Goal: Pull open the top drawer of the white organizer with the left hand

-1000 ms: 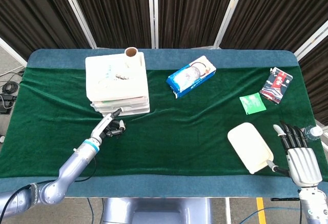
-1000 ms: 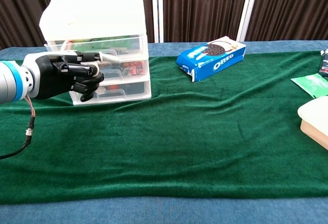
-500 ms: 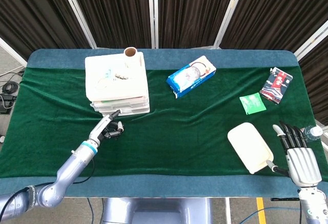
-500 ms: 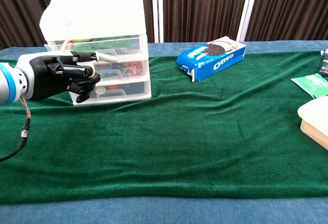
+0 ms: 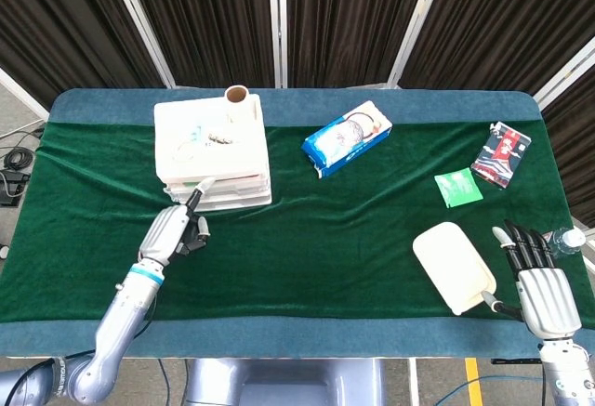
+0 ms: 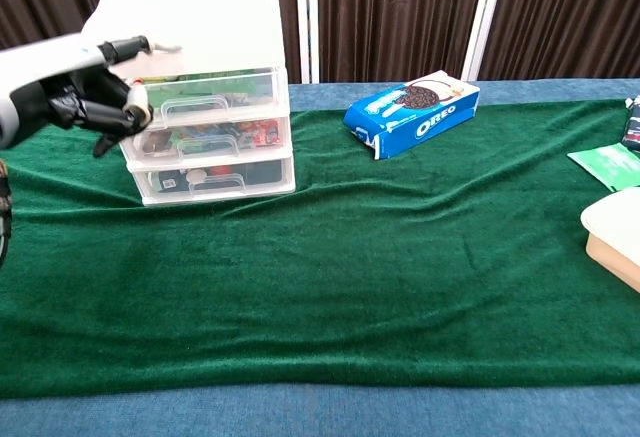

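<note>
The white three-drawer organizer (image 5: pixel 212 141) stands at the back left of the green cloth. In the chest view its top drawer (image 6: pixel 215 89) sits flush with the two below, handle (image 6: pixel 190 107) facing me. My left hand (image 6: pixel 78 92) hovers at the organizer's front left corner, level with the top drawer. Most fingers are curled in and one finger (image 6: pixel 135 47) points across the lid; it holds nothing. From above, the left hand (image 5: pixel 177 231) is just in front of the organizer. My right hand (image 5: pixel 537 281) rests at the near right with fingers spread, holding nothing.
A blue Oreo box (image 5: pixel 346 138) lies mid-table. A green packet (image 5: pixel 458 187) and a red-black packet (image 5: pixel 500 153) lie at the right. A cream lid-like container (image 5: pixel 454 267) sits beside the right hand. A cardboard tube (image 5: pixel 238 96) stands on top of the organizer.
My left hand has risen from in front of the middle drawer and shifted left to the organizer's top front corner. The drawers and the right hand have not moved.
</note>
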`<action>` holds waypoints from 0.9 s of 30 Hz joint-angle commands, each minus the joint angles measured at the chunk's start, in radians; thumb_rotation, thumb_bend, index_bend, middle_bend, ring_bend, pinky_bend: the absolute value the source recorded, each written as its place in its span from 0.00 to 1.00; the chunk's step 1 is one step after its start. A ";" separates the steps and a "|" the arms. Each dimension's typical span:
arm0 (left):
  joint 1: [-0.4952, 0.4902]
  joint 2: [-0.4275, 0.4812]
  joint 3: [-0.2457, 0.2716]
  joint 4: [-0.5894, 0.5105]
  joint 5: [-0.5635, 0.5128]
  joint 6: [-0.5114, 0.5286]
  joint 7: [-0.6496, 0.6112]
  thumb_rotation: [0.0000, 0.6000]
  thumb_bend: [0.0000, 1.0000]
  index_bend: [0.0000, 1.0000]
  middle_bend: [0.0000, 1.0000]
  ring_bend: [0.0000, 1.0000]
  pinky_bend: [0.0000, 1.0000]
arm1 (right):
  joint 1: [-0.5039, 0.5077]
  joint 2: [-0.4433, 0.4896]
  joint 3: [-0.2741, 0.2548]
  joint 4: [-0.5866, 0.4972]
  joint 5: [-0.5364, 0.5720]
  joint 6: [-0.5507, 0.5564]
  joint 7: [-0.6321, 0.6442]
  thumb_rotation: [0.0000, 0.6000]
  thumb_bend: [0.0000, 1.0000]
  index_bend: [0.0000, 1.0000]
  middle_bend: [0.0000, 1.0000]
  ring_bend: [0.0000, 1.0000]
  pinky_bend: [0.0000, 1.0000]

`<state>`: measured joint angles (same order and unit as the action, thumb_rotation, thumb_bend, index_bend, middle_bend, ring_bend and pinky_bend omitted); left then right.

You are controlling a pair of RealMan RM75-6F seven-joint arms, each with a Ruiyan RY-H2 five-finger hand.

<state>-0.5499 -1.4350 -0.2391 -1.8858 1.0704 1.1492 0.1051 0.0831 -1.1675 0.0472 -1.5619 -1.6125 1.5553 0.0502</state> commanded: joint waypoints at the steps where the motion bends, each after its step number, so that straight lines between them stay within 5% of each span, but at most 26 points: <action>1: -0.002 0.020 -0.010 -0.057 -0.056 0.054 0.099 1.00 0.96 0.03 0.84 0.75 0.73 | 0.000 0.000 0.000 0.000 0.000 0.000 0.000 1.00 0.04 0.00 0.00 0.00 0.00; 10: -0.058 0.046 -0.046 -0.097 -0.224 0.030 0.228 1.00 0.96 0.15 0.84 0.75 0.73 | 0.002 -0.003 -0.003 0.000 -0.003 -0.004 -0.006 1.00 0.04 0.00 0.00 0.00 0.00; 27: -0.103 0.038 -0.053 -0.076 -0.301 0.032 0.251 1.00 0.96 0.18 0.84 0.75 0.73 | 0.004 -0.005 -0.005 0.003 -0.006 -0.005 -0.006 1.00 0.04 0.00 0.00 0.00 0.00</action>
<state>-0.6508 -1.3979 -0.2926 -1.9619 0.7713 1.1815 0.3541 0.0867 -1.1727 0.0421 -1.5587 -1.6189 1.5499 0.0446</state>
